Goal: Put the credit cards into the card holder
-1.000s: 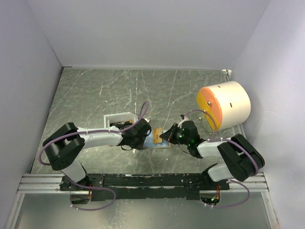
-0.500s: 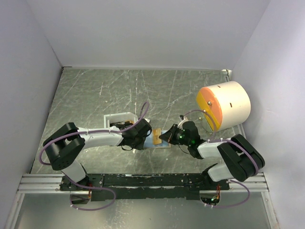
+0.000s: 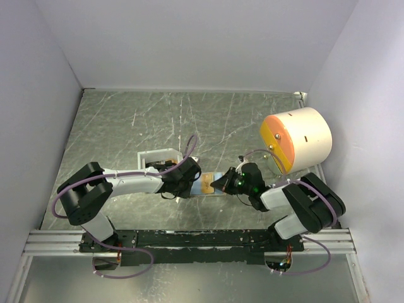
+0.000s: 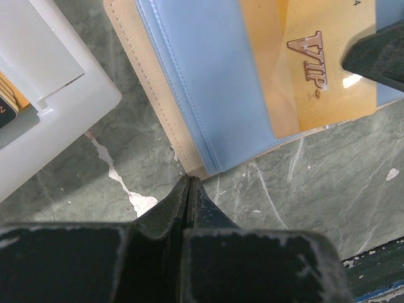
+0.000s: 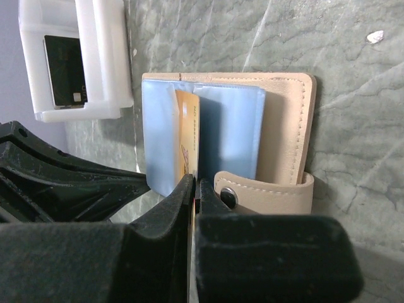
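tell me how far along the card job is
Done: the card holder lies open. In hand: the right end effector pinches a gold VIP card, partly inside a blue pocket, while the left end effector sits shut at the holder's corner. Left: seating that card, then at least the black card waiting in the white tray.

A white plastic tray [image 3: 154, 153] is seen on the green marbled table [image 3: 126, 126]; a white, orange-faced drum [image 3: 303, 139] is parked at the right.

one VIP card [image 4: 303, 95], one card holder [image 5: 287, 120], one tray [image 5: 104, 57]
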You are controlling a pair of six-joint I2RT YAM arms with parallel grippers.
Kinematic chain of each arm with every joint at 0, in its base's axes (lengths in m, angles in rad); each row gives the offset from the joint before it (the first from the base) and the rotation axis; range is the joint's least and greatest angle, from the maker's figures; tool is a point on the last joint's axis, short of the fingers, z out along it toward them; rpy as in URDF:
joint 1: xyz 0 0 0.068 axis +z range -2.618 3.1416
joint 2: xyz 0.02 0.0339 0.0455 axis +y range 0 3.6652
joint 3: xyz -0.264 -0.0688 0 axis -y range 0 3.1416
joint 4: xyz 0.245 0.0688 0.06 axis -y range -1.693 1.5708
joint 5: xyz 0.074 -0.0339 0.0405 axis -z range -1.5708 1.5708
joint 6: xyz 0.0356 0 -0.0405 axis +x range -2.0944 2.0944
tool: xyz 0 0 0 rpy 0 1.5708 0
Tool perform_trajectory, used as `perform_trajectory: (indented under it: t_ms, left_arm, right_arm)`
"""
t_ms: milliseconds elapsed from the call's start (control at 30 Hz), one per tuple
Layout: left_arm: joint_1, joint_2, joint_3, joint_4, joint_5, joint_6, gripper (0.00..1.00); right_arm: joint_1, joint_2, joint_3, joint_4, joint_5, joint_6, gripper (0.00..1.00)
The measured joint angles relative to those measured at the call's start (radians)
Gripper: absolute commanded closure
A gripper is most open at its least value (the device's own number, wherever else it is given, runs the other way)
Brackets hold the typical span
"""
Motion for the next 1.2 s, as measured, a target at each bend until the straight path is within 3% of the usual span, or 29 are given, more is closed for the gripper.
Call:
perform_trajectory:
  t_ms: [167, 267, 467, 700, 1200]
  left_arm:
    - [-0.001, 0.0, 0.0, 0.0, -0.003, 0.0, 0.93]
    - [-0.002, 0.0, 0.0, 0.0, -0.003, 0.0, 0.93]
    - [-0.003, 0.0, 0.0, 0.0, -0.005, -0.001, 0.93]
    - [-0.004, 0.0, 0.0, 0.0, -0.007, -0.005, 0.93]
    - [-0.004, 0.0, 0.0, 0.0, -0.008, -0.007, 0.93]
  right_arm:
    - [0.0, 0.036, 0.009, 0.033, -0.024, 0.01, 0.9]
    - [0.0, 0.049, 0.021, 0.021, -0.034, 0.005, 0.77]
    - [0.002, 0.001, 0.088, -0.134, -0.019, -0.034, 0.58]
    - [0.002, -0.06, 0.143, -0.304, 0.039, -0.082, 0.56]
    - [0.05, -0.062, 0.194, -0.403, 0.083, -0.112, 0.6]
